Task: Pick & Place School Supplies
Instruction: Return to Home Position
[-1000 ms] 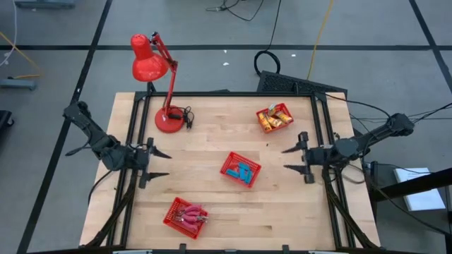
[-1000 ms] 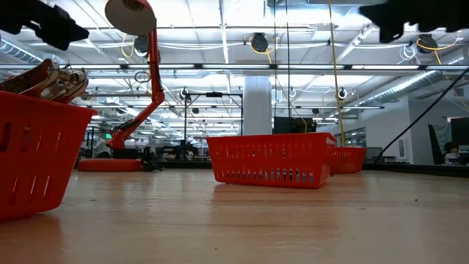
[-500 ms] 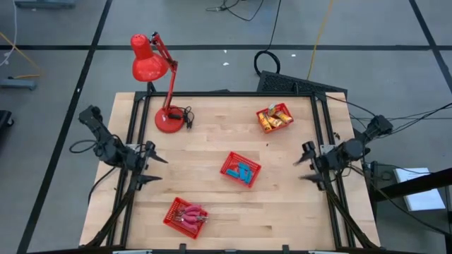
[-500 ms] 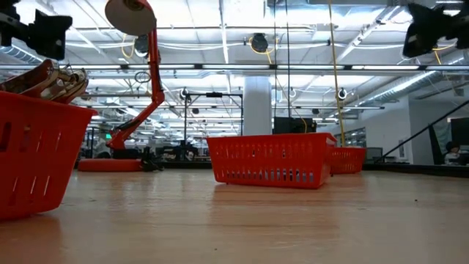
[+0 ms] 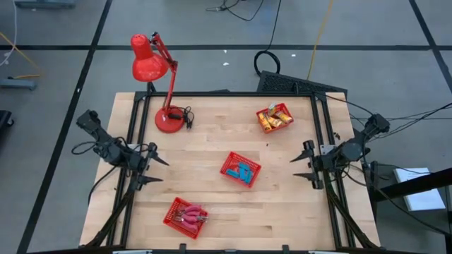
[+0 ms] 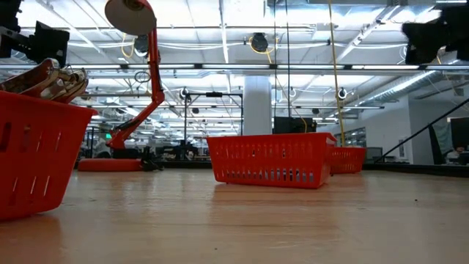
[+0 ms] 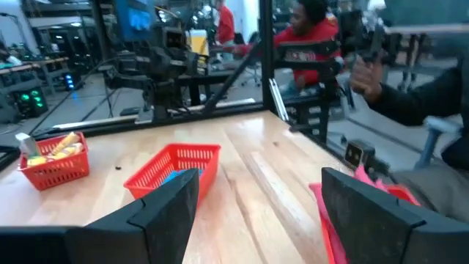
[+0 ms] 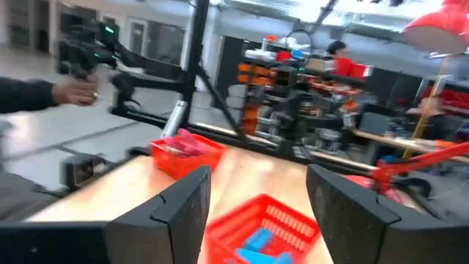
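Note:
Three red mesh baskets stand on the wooden table and hold the supplies. Blue blocks [image 5: 244,171] lie in the middle basket. Yellow-orange packets [image 5: 274,118] fill the basket near the far right corner. Pink-handled tools [image 5: 189,214] lie in the basket by the near edge, and they stick up over its rim [image 6: 44,81] in the low view. My left gripper [image 5: 159,171] hovers open over the table's left side. My right gripper [image 5: 294,168] hovers open over the right side. Both point toward the middle basket [image 7: 174,171] [image 8: 265,222] and touch nothing.
A red desk lamp [image 5: 157,77] stands at the far left corner, its base [image 5: 168,121] on the table. Black frame rails run along the table's left and right edges. Bare wood lies between the baskets. A person in red [image 7: 308,33] and a hand [image 8: 73,92] show beyond the table.
The right gripper has drawn back from the table's middle toward the right edge, and both grippers have moved a little toward the near edge. Both have stayed open. The baskets and supplies have not moved.

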You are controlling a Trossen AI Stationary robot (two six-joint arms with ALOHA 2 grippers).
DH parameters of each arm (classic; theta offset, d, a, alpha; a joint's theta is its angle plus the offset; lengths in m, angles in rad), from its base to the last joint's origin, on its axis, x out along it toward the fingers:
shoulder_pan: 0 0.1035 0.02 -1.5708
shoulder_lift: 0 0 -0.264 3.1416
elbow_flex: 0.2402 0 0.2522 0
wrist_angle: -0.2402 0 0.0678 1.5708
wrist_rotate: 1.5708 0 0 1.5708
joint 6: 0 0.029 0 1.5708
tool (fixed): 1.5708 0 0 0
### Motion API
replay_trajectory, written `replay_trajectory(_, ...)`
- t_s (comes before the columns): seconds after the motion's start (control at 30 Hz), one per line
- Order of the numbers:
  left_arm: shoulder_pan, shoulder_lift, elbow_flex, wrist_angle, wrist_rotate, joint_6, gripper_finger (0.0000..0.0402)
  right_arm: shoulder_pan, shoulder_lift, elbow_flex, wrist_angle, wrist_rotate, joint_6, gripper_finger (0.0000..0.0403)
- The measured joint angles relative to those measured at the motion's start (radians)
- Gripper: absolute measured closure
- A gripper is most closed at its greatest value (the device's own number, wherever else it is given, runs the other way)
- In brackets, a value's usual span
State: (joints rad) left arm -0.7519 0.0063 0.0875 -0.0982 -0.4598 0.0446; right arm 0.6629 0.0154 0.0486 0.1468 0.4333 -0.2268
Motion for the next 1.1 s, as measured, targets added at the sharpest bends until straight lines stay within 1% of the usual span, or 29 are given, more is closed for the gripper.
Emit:
replay_trajectory(0.03, 0.015, 0.0, 0.0, -0.012, 0.025, 0.008, 0.0117, -0.006, 0.0, 0.0, -0.001, 0.017, -0.016, 0.0187)
replay_trajectory(0.1, 0.05, 0.0, -0.001, -0.028, 0.064, 0.013, 0.0117, -0.018, 0.0, -0.001, -0.002, 0.015, -0.042, 0.0187)
replay_trajectory(0.17, 0.09, 0.0, -0.01, -0.014, 0.076, 0.002, 0.0117, -0.037, 0.0, -0.007, 0.005, 0.023, -0.066, 0.0185)
replay_trajectory(0.2, 0.113, 0.0, -0.016, 0.001, 0.08, -0.001, 0.0117, -0.051, 0.0, -0.012, 0.023, 0.044, -0.079, 0.0184)
replay_trajectory(0.27, 0.162, 0.0, -0.03, 0.033, 0.105, 0.002, 0.0117, -0.089, -0.001, -0.029, 0.073, 0.089, -0.103, 0.0183)
replay_trajectory(0.37, 0.255, -0.001, -0.039, 0.056, 0.177, 0.014, 0.0117, -0.169, -0.002, -0.034, 0.089, 0.083, -0.1, 0.0185)
replay_trajectory(0.43, 0.319, 0.0, -0.04, 0.056, 0.24, 0.022, 0.0117, -0.224, -0.001, -0.034, 0.085, 0.045, -0.09, 0.0187)
replay_trajectory(0.53, 0.419, 0.0, -0.041, 0.054, 0.342, 0.031, 0.0117, -0.311, -0.002, -0.034, 0.083, -0.041, -0.072, 0.0187)
replay_trajectory(0.63, 0.528, 0.0, -0.042, 0.048, 0.43, 0.017, 0.0117, -0.404, -0.002, -0.034, 0.074, -0.098, -0.046, 0.0184)
replay_trajectory(0.73, 0.652, 0.002, -0.062, 0.094, 0.53, -0.002, 0.0117, -0.501, -0.001, -0.034, 0.037, -0.161, -0.018, 0.0182)
replay_trajectory(0.77, 0.692, 0.007, -0.073, 0.127, 0.575, -0.001, 0.0117, -0.533, -0.001, -0.034, 0.026, -0.191, -0.005, 0.0182)
replay_trajectory(0.9, 0.836, 0.055, -0.073, 0.152, 0.745, 0.021, 0.0117, -0.642, 0.0, -0.034, -0.017, -0.316, 0.045, 0.0182)
replay_trajectory(1.0, 0.915, 0.107, -0.072, 0.157, 0.816, 0.022, 0.0117, -0.691, 0.0, -0.034, -0.026, -0.334, 0.071, 0.0182)
replay_trajectory(1.1, 0.968, 0.165, -0.072, 0.159, 0.869, 0.021, 0.0117, -0.712, 0.0, -0.034, -0.027, -0.335, 0.072, 0.0181)
